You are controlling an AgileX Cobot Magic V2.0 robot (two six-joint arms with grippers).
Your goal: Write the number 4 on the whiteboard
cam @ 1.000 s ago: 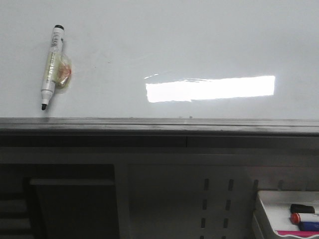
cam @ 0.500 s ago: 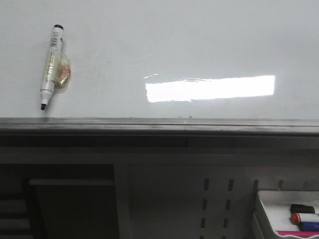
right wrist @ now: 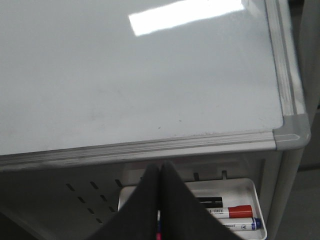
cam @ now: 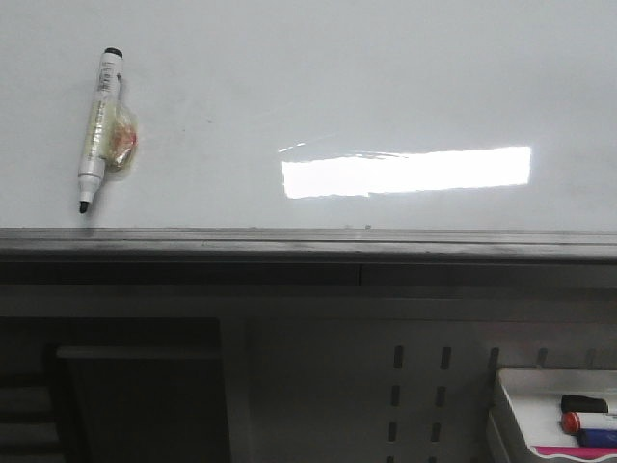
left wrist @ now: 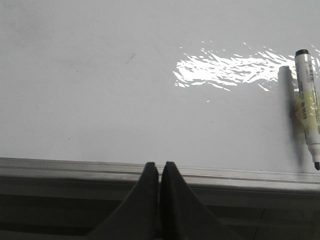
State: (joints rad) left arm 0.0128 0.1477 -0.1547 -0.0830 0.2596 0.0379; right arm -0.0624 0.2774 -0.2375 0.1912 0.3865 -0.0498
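No stroke had been made yet: the whiteboard (cam: 318,87) lay bare, with no number 4 on it, so the task stood at its very start, at fetching a pen.

Going from the left of the front view, a black-tipped marker (cam: 100,125) lay on the board at about ten o'clock from the glare patch, its tip toward the ledge (cam: 308,243), something yellowish stuck to its barrel. In the left wrist view the left gripper (left wrist: 159,172) sat with its fingers pressed together on nothing, just short of the ledge; the marker lay toward two o'clock from it, well apart.

The right gripper (right wrist: 160,172) was likewise closed and empty, hanging over a white tray (right wrist: 250,187) of spare markers (right wrist: 235,211) below the board's corner.

The next move probably called for the left jaws to part and reach over the ledge to the marker.
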